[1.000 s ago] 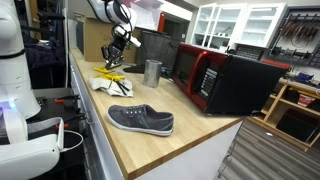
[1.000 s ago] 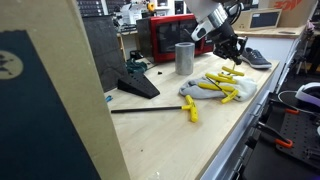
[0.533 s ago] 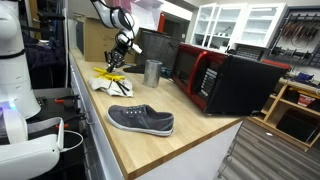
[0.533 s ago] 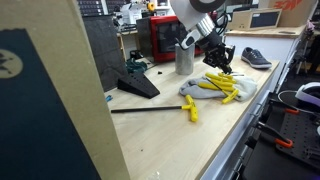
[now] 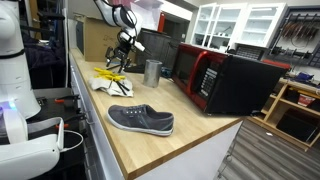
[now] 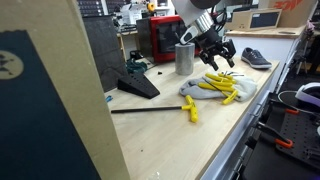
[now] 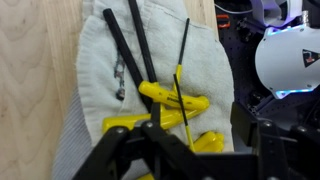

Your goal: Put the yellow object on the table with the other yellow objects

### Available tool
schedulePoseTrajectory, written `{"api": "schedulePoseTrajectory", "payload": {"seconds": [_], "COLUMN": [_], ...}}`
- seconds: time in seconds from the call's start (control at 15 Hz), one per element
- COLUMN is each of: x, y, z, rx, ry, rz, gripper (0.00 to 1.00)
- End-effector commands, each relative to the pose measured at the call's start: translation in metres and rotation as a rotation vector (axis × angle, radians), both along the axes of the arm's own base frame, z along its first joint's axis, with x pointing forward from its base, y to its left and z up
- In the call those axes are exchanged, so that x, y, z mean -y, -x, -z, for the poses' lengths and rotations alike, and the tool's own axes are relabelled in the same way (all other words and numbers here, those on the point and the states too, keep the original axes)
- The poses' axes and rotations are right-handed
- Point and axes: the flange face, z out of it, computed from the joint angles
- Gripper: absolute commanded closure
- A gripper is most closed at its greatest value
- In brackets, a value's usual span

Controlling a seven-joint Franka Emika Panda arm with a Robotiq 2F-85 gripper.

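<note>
The other yellow objects (image 6: 222, 86) lie in a cluster on a white cloth (image 6: 196, 92) on the light wooden table (image 6: 175, 135); they also show in an exterior view (image 5: 112, 72). My gripper (image 6: 218, 62) hangs just above them, jaws open, holding nothing. In the wrist view the gripper (image 7: 180, 140) straddles a yellow-handled piece with a thin black shaft (image 7: 200, 140), which lies loose on the cloth (image 7: 100, 60) next to other yellow handles (image 7: 172, 97). I cannot tell which of them is the yellow object.
One more yellow piece (image 6: 191, 111) lies alone on bare wood beside a black rod (image 6: 150, 109). A metal cup (image 6: 185, 57) and a red microwave (image 5: 215, 80) stand behind. A grey shoe (image 5: 140, 120) lies further along the table. A black wedge (image 6: 138, 85) sits near the cloth.
The gripper shifted slightly sideways over the cluster and opened. The yellow piece it carried is no longer between its fingers.
</note>
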Motion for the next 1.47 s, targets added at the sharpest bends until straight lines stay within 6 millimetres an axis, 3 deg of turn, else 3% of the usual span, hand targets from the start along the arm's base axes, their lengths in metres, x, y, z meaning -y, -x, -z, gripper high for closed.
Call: {"api": "schedulePoseTrajectory", "payload": {"seconds": [0.0,0.47,0.93,1.4], "x": [-0.008,-0.043,-0.078,-0.067], "y": [0.002,-0.007,-0.011,-0.016], "z": [-0.029,-0.057,-0.075,-0.129], "rx": [0.127,0.354,0.312,0.228], "ry": [-0.006,0.057,0.144,0.074], "rz": [0.044,0.179,0.478,0.832], "gripper": [0.00,0.00,0.00,0.00]}}
